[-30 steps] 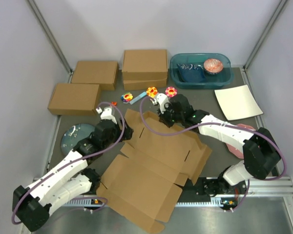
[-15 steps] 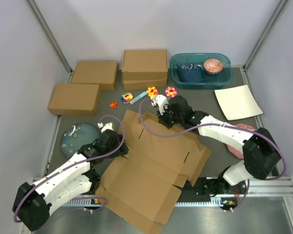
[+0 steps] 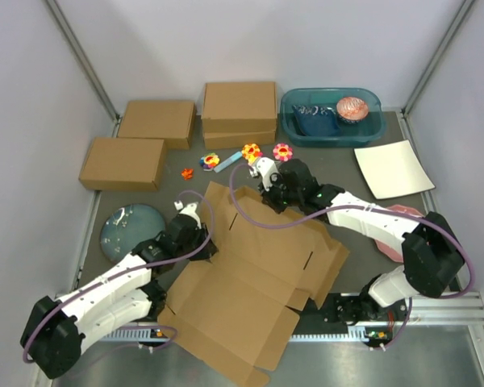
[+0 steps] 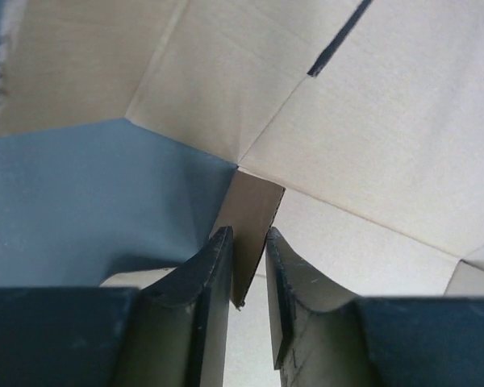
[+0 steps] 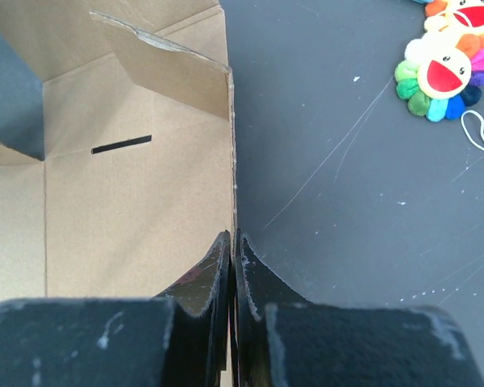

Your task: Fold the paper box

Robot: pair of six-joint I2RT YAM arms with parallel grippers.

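Observation:
The paper box (image 3: 258,274) lies mostly flat as a brown die-cut sheet across the table's middle and over its near edge. My left gripper (image 3: 202,242) is at its left side. In the left wrist view a small flap (image 4: 254,210) stands between the narrowed jaws of this gripper (image 4: 248,238), with a thin gap still showing on the right. My right gripper (image 3: 262,189) is at the box's far edge. In the right wrist view it (image 5: 233,238) is shut on the raised cardboard wall (image 5: 137,185).
Ready-made brown boxes (image 3: 157,121) (image 3: 123,161) (image 3: 239,109) stand at the back left. A teal bin (image 3: 331,117) and a white sheet (image 3: 393,168) are at the back right. A blue-grey dish (image 3: 129,226) lies left, with flower toys (image 3: 250,151) (image 5: 444,72) behind the box.
My left gripper has moved nearer, to the box's left flap, and its jaws have narrowed around it. The right gripper has held still on the far edge.

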